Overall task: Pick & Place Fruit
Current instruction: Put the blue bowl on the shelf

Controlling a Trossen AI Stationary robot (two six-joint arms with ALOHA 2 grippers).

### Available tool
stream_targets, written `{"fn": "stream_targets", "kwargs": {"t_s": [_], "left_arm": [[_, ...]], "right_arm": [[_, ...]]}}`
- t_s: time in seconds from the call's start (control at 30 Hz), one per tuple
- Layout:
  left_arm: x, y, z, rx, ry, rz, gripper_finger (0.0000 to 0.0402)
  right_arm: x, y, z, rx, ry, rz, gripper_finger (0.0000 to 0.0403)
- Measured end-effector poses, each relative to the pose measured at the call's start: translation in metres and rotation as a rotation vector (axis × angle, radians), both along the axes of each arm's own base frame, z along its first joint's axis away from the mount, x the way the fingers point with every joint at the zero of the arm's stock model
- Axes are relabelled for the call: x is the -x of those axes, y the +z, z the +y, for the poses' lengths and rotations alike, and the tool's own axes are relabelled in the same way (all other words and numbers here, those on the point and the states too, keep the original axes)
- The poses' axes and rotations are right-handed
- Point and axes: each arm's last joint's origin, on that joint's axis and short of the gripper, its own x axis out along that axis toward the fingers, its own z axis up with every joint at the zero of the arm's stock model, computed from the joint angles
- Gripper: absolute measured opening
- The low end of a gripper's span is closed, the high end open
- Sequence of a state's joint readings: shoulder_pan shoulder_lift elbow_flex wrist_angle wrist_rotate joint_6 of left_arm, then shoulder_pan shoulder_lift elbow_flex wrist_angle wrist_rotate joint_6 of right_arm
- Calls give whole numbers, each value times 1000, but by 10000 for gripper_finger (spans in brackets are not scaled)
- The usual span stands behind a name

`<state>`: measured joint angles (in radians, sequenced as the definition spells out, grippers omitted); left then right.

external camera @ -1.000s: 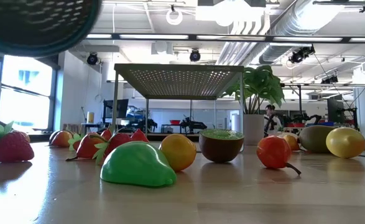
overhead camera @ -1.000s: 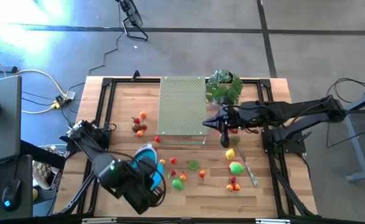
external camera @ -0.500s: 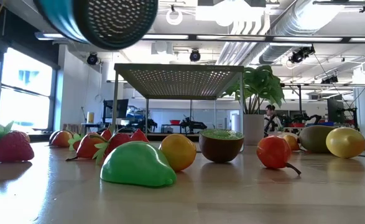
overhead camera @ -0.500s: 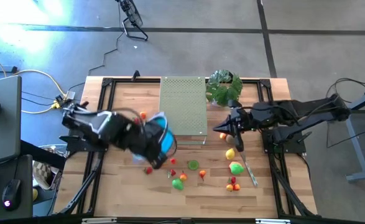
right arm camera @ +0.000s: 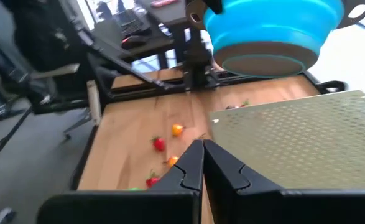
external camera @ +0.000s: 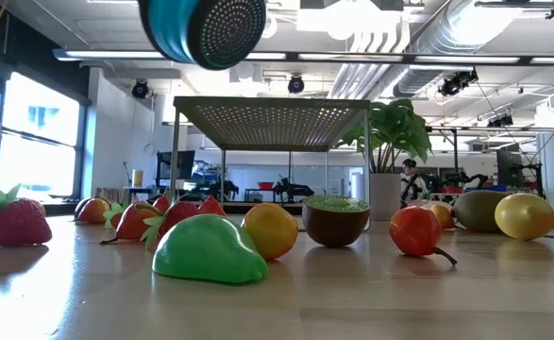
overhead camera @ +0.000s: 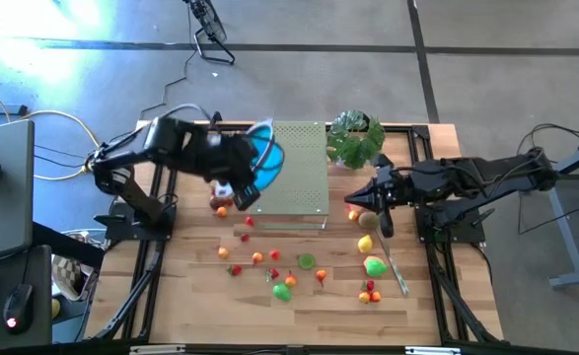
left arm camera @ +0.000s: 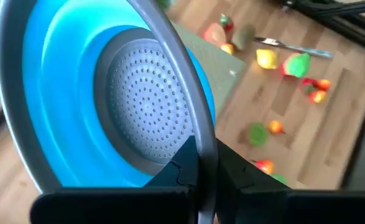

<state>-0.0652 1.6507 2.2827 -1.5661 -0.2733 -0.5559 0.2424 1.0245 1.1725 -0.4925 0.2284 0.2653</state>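
Observation:
The blue bowl (overhead camera: pixel 262 153), with a grey perforated bottom (left arm camera: pixel 148 118), hangs in the air over the far left corner of the green perforated platform (overhead camera: pixel 291 168). My left gripper (overhead camera: pixel 253 173) is shut on it. The low view shows the bowl (external camera: pixel 206 28) high up and the right wrist view shows it (right arm camera: pixel 272 31) beyond the platform. Small toy fruits (overhead camera: pixel 274 261) lie scattered on the wood table, among them a green pear (external camera: pixel 209 250). My right gripper (overhead camera: pixel 353 205) hovers shut and empty just right of the platform. My left gripper pinches the bowl's grey rim (left arm camera: pixel 202 146) between its two fingers, one inside the bowl and one outside. The fingers slant down from the table's left side. The bowl is lifted clear and tilted, its perforated bottom turned toward the near edge.
A leafy plant (overhead camera: pixel 356 138) stands at the platform's far right corner. A slim silver knife (overhead camera: pixel 393 261) lies among the fruit on the right. More fruit (overhead camera: pixel 220 202) sits left of the platform. Black frame rails (overhead camera: pixel 166 177) run along the table's sides.
My left gripper has swung the bowl from over the table's near left part toward the far edge and upward, rolling as it went, and now holds it by the platform's far left corner. My right gripper has drawn back a little toward the right.

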Motion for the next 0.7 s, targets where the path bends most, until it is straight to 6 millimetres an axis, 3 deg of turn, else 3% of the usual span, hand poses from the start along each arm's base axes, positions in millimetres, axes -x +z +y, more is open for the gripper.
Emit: {"fn": "stream_targets", "kwargs": {"t_s": [0.17, 0.43, 0.7], "left_arm": [[0, 0, 27, -99, -22, 45, 10], [-29, -18, 62, -359, -76, 218, 10], [-65, -39, 72, -587, -197, 364, 10]], "right_arm": [[0, 0, -2, 15, -80, -5, 4], [2, -4, -5, -30, -174, 25, 4], [3, -7, -7, -61, -252, 48, 4]]}}
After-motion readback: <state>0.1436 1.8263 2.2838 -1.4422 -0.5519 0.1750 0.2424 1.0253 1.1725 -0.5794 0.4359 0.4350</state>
